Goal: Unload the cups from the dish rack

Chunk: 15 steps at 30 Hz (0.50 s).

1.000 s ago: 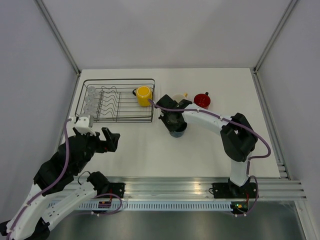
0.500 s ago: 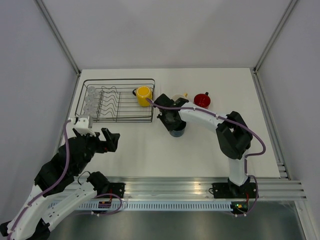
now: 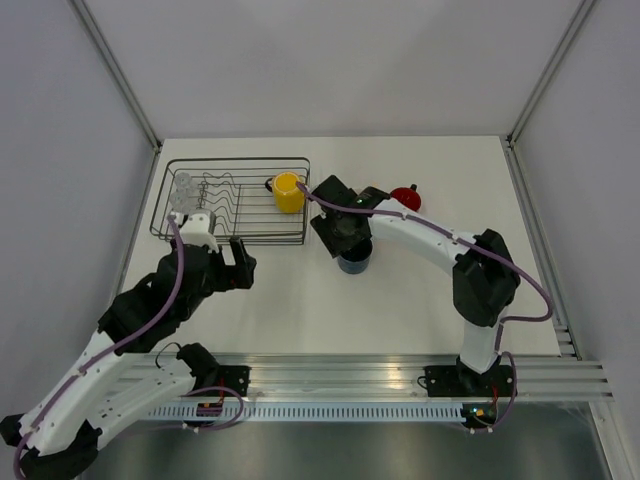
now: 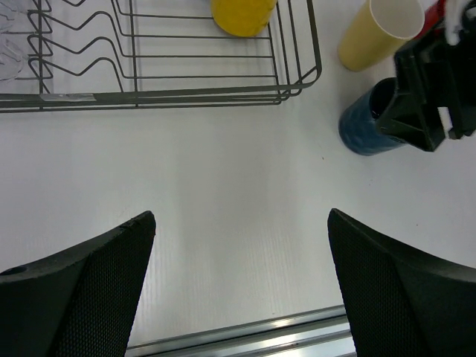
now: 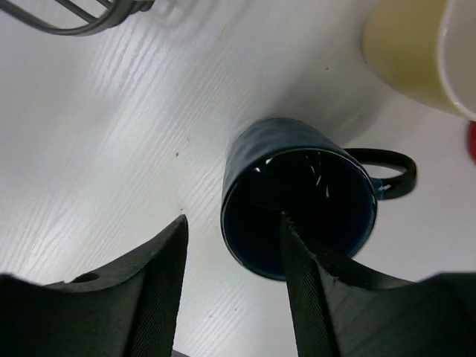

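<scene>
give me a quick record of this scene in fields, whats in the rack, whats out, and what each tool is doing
rack: black wire, far left of table
in rack: yellow mug at right end; clear glasses at left end
out on table: blue mug, upright; cream mug; red mug
right tool: open, one finger inside the blue mug, one outside its wall
left tool: open, empty, above the table just in front of the rack
</scene>
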Available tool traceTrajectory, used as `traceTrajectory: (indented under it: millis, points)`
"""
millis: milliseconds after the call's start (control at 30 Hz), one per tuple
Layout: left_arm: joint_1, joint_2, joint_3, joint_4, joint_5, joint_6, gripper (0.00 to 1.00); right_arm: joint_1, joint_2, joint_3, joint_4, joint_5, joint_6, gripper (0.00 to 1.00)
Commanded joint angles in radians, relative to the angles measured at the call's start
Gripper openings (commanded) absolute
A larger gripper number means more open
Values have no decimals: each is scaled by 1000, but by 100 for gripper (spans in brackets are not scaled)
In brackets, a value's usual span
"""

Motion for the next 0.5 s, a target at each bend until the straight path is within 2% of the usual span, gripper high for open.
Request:
traceTrajectory:
  millis: [0, 133, 200, 267, 300, 333, 367, 467]
  points:
    - [1, 109, 78, 32, -72, -103, 100, -1, -156, 24, -22, 44, 5, 59]
    - [3, 260, 125, 64, -160, -151, 100, -1, -320, -59, 31, 50, 8, 65]
    - [4, 348, 148, 112, -177, -147, 100, 1, -442, -144, 113, 27, 6, 67]
    - [15, 437, 185, 142, -178, -143, 100, 1, -577, -227, 247, -11, 9, 75]
    - [29, 464, 200, 159, -174, -149, 100, 1, -622, -317, 293, -58, 16, 91]
    - [38, 494, 216, 167, -172, -160, 100, 1, -665, -359, 332, -78, 22, 98]
    - [46, 529, 258, 169, -171, -186, 100, 1, -740, -393, 390, -92, 29, 98]
    - [73, 647, 347, 164, -194, -269, 100, 1, -840, -482, 418, -97, 51, 98]
